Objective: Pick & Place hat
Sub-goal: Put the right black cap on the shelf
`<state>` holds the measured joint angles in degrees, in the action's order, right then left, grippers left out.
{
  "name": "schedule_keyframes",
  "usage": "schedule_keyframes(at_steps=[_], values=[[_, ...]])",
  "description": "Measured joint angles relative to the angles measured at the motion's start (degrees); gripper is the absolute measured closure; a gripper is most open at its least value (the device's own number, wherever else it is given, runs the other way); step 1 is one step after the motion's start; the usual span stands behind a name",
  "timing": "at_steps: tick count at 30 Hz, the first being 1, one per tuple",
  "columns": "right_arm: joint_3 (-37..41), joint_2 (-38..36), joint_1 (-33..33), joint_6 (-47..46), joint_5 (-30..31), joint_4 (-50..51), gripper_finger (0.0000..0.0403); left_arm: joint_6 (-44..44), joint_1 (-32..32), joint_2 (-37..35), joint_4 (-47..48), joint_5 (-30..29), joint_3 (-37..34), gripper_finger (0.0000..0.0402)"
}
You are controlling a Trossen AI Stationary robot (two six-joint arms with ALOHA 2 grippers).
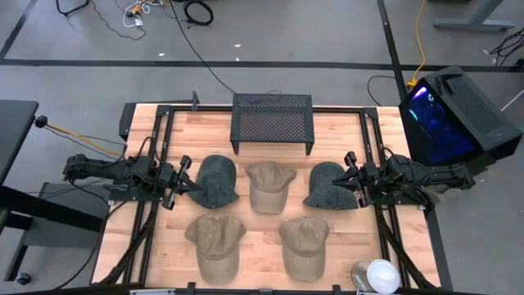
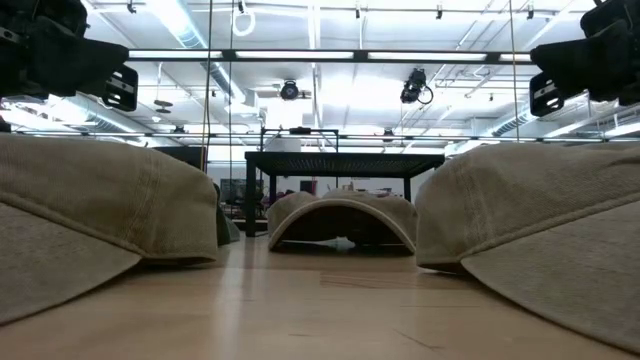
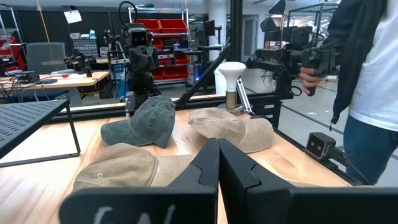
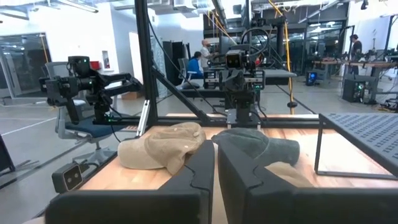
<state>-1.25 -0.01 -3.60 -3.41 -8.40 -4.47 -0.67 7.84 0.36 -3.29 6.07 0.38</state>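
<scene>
Five hats lie crown up on the wooden table [image 1: 262, 221]. The far row holds a dark hat [image 1: 217, 182], a tan hat [image 1: 270, 186] and a second dark hat [image 1: 332, 187]. Two tan hats [image 1: 217, 242] [image 1: 304, 244] lie nearer the front. My left gripper [image 1: 194, 186] hangs level and shut beside the left dark hat's edge, holding nothing. My right gripper [image 1: 349, 177] hangs level and shut over the right dark hat's edge, also holding nothing. Both pairs of fingers show shut in the wrist views [image 3: 217, 165] [image 4: 214, 165].
A black mesh rack [image 1: 272, 121] stands on legs at the table's far middle. A white lamp-like object [image 1: 381, 276] stands at the front right corner. Black rails [image 1: 155, 147] run along both table sides. A person [image 3: 370, 93] stands beyond the table.
</scene>
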Motion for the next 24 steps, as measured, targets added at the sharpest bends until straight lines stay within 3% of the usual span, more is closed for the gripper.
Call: schedule_keyframes(at_steps=[12,24], values=[[0.0,0.0,0.0,-2.1,1.5,-0.4,0.0376,0.0,0.0,0.0,0.0,0.0,0.0,0.0399],[0.0,0.0,0.0,-4.2,3.8,-7.0,0.0376,0.0,0.0,0.0,0.0,0.0,0.0,0.0399]])
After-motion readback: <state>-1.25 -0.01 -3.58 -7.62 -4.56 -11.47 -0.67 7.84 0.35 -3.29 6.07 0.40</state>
